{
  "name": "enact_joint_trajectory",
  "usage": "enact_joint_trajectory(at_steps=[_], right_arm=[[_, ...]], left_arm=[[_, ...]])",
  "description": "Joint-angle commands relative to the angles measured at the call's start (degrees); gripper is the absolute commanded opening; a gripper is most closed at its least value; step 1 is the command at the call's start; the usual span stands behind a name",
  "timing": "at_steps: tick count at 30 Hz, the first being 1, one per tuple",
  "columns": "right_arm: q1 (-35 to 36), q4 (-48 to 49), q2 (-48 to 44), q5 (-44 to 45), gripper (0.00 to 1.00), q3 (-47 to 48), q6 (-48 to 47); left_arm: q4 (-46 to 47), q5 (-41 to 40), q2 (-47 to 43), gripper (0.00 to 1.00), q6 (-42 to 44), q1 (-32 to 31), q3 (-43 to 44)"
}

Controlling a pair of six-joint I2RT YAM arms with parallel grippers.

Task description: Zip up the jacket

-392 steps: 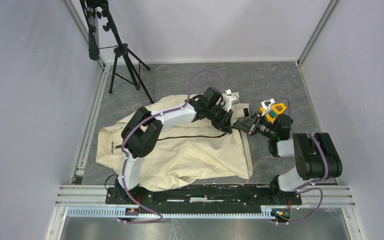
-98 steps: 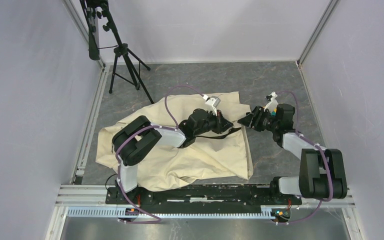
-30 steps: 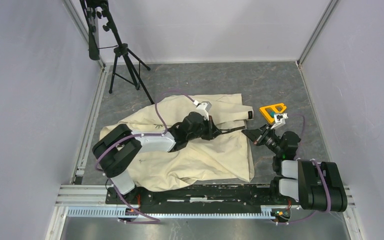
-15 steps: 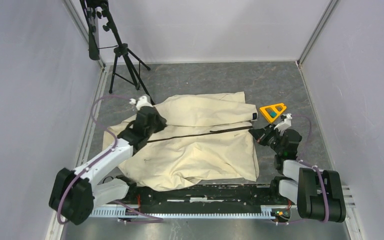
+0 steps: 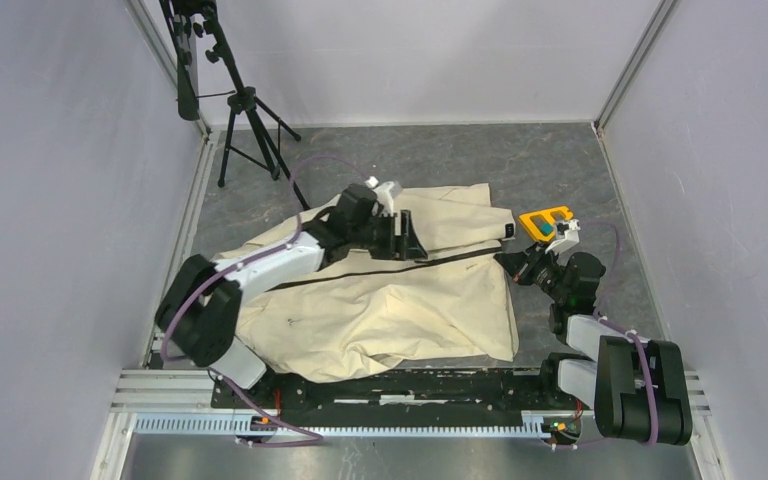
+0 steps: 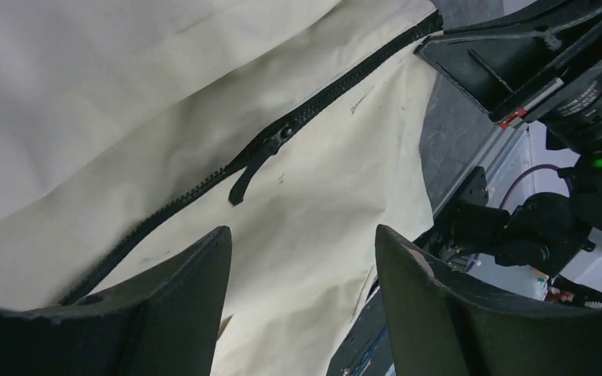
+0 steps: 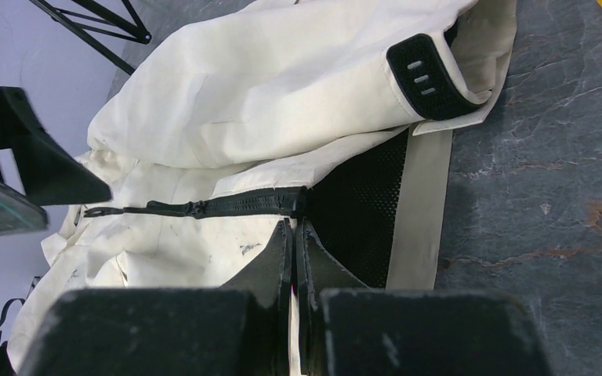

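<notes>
The left arm rises from its base, folds at a raised elbow out to its own left, and stretches its forearm across the upper part of the jacket [image 5: 390,310], which lies spread and wrinkled on the bench [image 5: 560,160]. The left gripper [image 5: 407,238] points toward the other arm and hovers over the cloth. In the wrist view the left gripper [image 6: 302,235] has its fingers [image 6: 184,286] set well apart with nothing between them. Just beyond the fingertips the dark zipper [image 6: 337,90] runs slantwise across the cream fabric, and its slider with the pull tab [image 6: 262,149] hanging loose lies ahead of the gap, not touched by either finger. The right arm is folded tightly near its base, its forearm reaching up and inward so that the right gripper [image 5: 513,262] points toward the left arm, low at the jacket's right-hand edge. Its own camera shows the right gripper [image 7: 291,231] with fingers pressed together, pinching the hem right at the bottom end of the zipper [image 7: 227,204], which stretches off to the left from the fingertips. Just to the side of those tips dark mesh lining shows, and farther off lies a sleeve with a black cuff tab [image 7: 427,78]. A yellow object [image 5: 546,222] sits on the bench just behind the right gripper. A black tripod [image 5: 245,125] stands well beyond the left gripper.
</notes>
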Motion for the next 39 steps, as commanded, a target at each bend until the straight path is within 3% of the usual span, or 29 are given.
enact_joint_trajectory(at_steps=[1, 9, 14, 19, 26, 29, 30, 35, 39], right_arm=[[0.31, 2.98, -0.24, -2.01, 0.0, 1.76, -1.03], [0.31, 3.87, -0.13, -2.34, 0.0, 1.76, -0.32], [0.32, 4.11, -0.05, -2.67, 0.0, 1.69, -0.15], [0.31, 4.44, -0.12, -2.64, 0.0, 1.62, -0.06], [0.31, 4.78, 0.1, -2.82, 0.0, 1.46, 0.13], [0.31, 4.49, 0.18, -2.38, 0.0, 1.57, 0.04], [0.31, 4.01, -0.02, -1.7, 0.0, 1.69, -0.02], [-1.2, -0.51, -7.15, 11.33, 0.0, -2.17, 1.34], [-4.12, 0.15, -9.16, 11.08, 0.0, -3.92, 2.9]], left_arm=[[-4.24, 4.84, 8.04, 0.72, 2.81, -1.74, 7.74], [-7.91, 0.79, 13.73, 0.7, 4.43, -2.32, 11.98], [-6.96, 4.87, 17.99, 0.67, 3.28, -2.82, 14.47], [-8.23, 5.27, 19.91, 0.45, 3.97, -2.93, 16.37], [-8.88, 5.11, 21.25, 0.3, 4.79, -3.01, 17.46], [-9.62, 4.85, 21.47, 0.1, 5.47, -3.56, 17.91], [-11.1, 2.82, 21.43, 0.03, 6.26, -3.91, 18.19], [-16.02, -16.91, 14.33, 0.02, 6.79, -4.35, 13.41], [-15.59, -24.69, 5.59, 0.02, 7.88, -3.14, 6.64]])
